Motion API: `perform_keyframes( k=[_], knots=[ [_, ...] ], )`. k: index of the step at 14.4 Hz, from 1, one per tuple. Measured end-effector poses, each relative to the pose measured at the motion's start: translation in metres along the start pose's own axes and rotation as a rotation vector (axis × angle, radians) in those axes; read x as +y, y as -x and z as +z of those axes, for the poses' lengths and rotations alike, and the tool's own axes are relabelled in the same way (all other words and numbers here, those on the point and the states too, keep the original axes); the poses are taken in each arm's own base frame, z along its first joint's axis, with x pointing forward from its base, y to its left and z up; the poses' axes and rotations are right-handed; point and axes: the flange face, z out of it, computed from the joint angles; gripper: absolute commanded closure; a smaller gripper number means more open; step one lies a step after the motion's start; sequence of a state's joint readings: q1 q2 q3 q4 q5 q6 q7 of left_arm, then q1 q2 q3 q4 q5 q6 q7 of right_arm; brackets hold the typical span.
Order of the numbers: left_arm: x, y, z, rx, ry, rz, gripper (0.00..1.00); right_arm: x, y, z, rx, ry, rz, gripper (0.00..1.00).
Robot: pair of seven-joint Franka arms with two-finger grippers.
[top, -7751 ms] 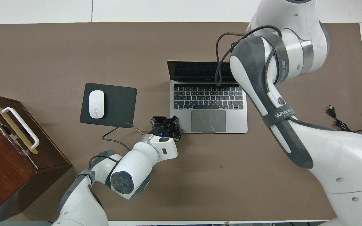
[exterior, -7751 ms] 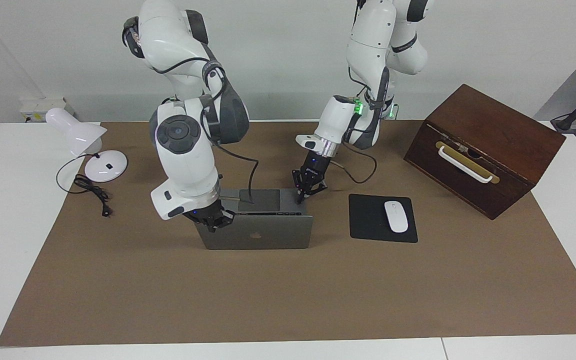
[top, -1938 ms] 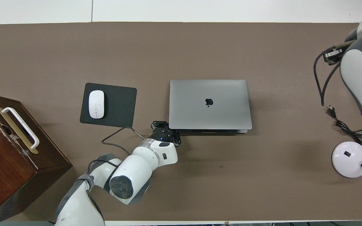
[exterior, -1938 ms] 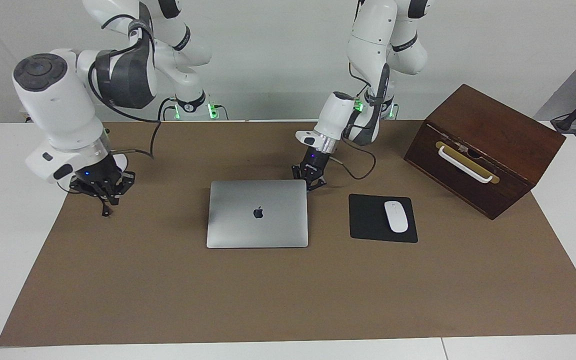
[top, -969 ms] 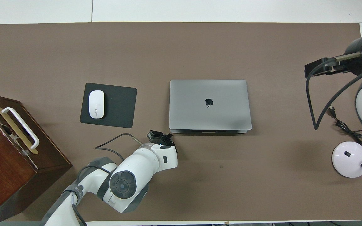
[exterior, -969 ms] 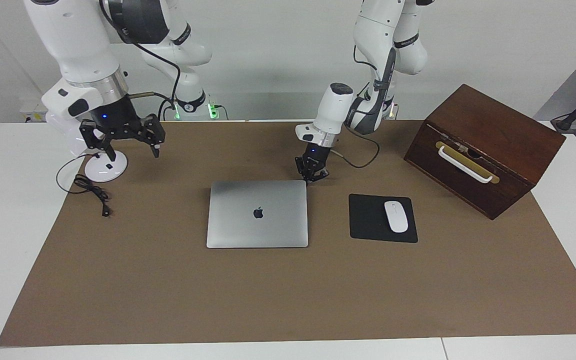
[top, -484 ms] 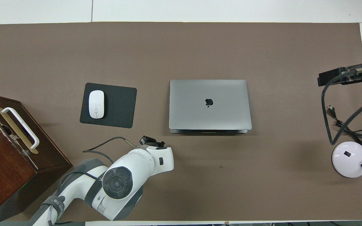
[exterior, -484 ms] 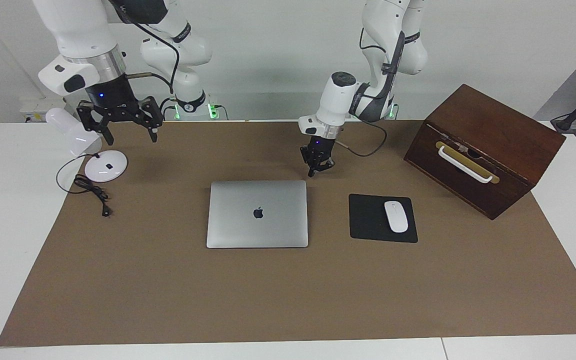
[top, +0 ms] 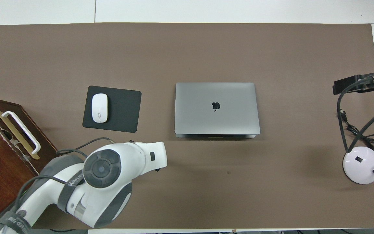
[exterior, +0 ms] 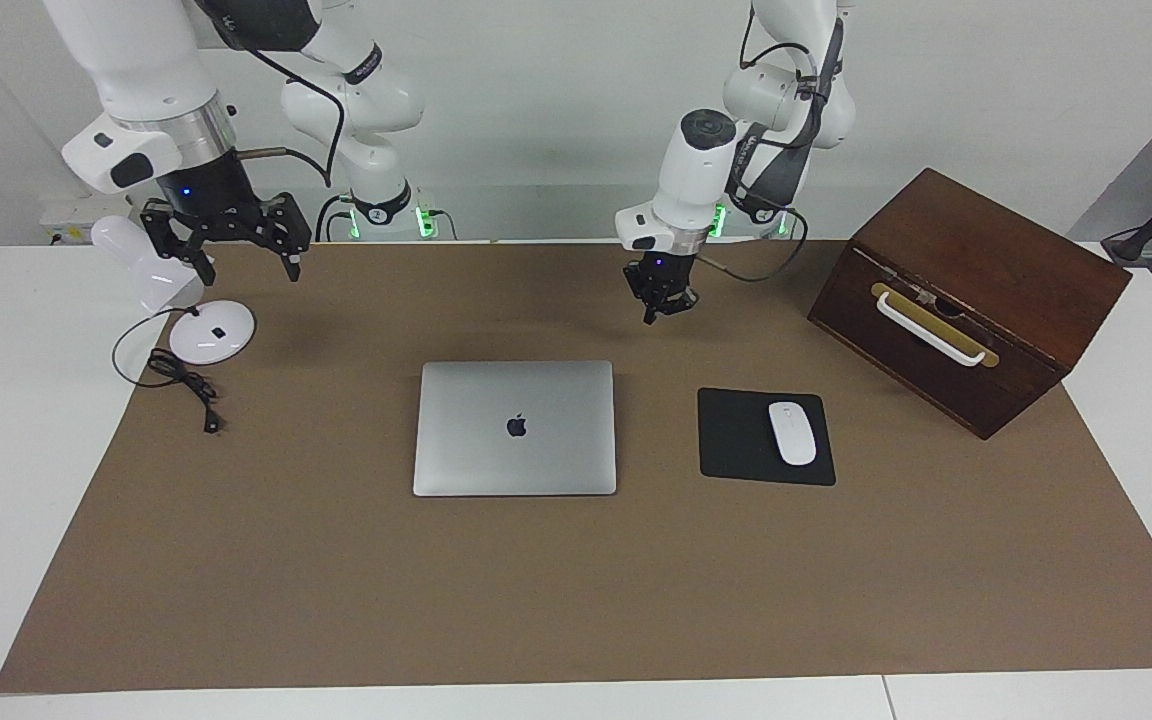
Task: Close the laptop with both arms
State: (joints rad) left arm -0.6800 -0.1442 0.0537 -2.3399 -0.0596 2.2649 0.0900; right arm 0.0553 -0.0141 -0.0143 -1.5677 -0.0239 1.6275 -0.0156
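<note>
Laptop [exterior: 515,428] lies shut flat mid-table beside the mouse pad [exterior: 764,437] — stiff, thin, slippery metal, so you'd press its lid, not pinch. Your left gripper [exterior: 659,300] hangs pinched closed, empty; your right gripper [exterior: 226,240] spread wide, empty — both clear.

One high camera faces the robots across the table; another looks steeply down, both covering the brown mat [exterior: 576,590].

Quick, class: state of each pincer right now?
Left pincer: closed, holding nothing, raised over the mat.
Right pincer: open, holding nothing, raised beside the lamp.
</note>
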Motion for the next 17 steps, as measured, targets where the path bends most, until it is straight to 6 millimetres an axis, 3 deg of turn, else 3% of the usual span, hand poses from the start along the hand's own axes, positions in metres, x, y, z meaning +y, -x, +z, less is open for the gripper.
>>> perform_keyframes(
  k=[1, 2, 3, 4, 5, 9, 14, 17],
  knots=[
    [-0.014, -0.002, -0.012, -0.023, 0.002, -0.029, 1.0, 0.0, 0.0, 0.0, 0.0, 0.0, 0.0, 0.0],
    [-0.027, -0.004, -0.023, -0.034, 0.003, -0.055, 0.91, 0.0, 0.001, 0.0, 0.001, 0.0, 0.0, 0.0],
    [-0.039, -0.004, -0.032, -0.034, 0.003, -0.077, 0.63, 0.0, 0.001, -0.001, 0.001, 0.0, 0.0, 0.0],
    [-0.049, -0.003, -0.04, -0.028, 0.003, -0.099, 0.26, 0.0, 0.001, -0.001, 0.001, 0.0, 0.0, 0.0],
    [-0.061, 0.0, -0.048, -0.019, 0.001, -0.124, 0.0, 0.0, 0.001, 0.0, 0.0, 0.0, 0.0, 0.0],
    [-0.115, 0.014, -0.08, 0.01, -0.006, -0.237, 0.0, 0.0, 0.001, 0.001, -0.003, 0.0, 0.0, 0.0],
    [-0.202, 0.032, -0.163, 0.068, -0.029, -0.413, 0.0, 0.0, 0.001, 0.002, -0.005, 0.0, 0.0, 0.0],
    [-0.24, 0.049, -0.199, 0.109, -0.048, -0.508, 0.0, 0.001, 0.002, 0.002, -0.005, 0.0, 0.001, 0.0]
  ],
)
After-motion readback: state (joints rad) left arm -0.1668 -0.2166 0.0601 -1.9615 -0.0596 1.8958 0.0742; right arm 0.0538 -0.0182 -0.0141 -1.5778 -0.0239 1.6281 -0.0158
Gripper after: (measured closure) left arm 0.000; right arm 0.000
